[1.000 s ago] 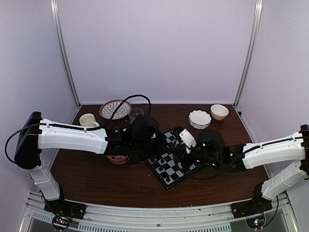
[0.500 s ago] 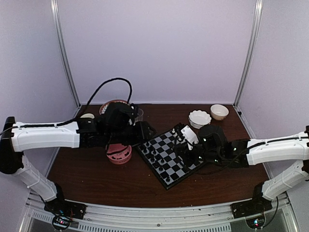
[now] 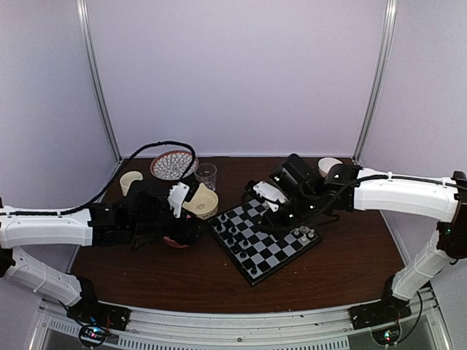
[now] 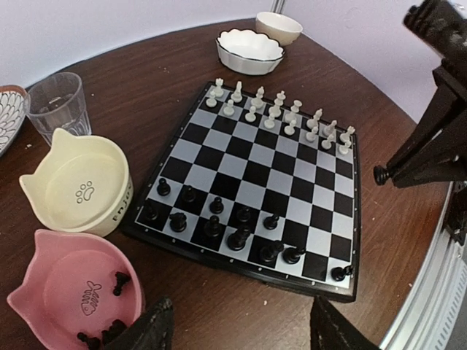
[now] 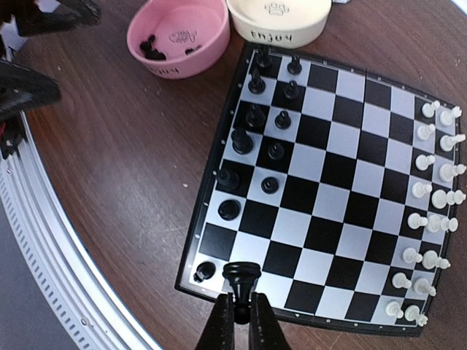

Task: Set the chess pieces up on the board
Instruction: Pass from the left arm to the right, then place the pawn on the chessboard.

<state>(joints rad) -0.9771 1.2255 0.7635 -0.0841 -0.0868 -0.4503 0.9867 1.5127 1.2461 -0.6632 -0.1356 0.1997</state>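
Note:
The board lies on the brown table with several black chess pieces in two rows along its near edge in the left wrist view. More black pieces lie in a pink bowl. My left gripper hangs open and empty above bare table, just off the board beside the pink bowl. My right gripper is shut on a black chess piece, held above the board near the corner where a lone black piece stands.
White chessmen line the board's opposite edge. A cream bowl and a glass stand beside the pink bowl. A white scalloped bowl, a small beige bowl and a patterned plate sit at the back.
My left gripper has opened and drawn back leftward off the board towards the pink bowl. My right arm has turned in place over the board, still gripping its piece.

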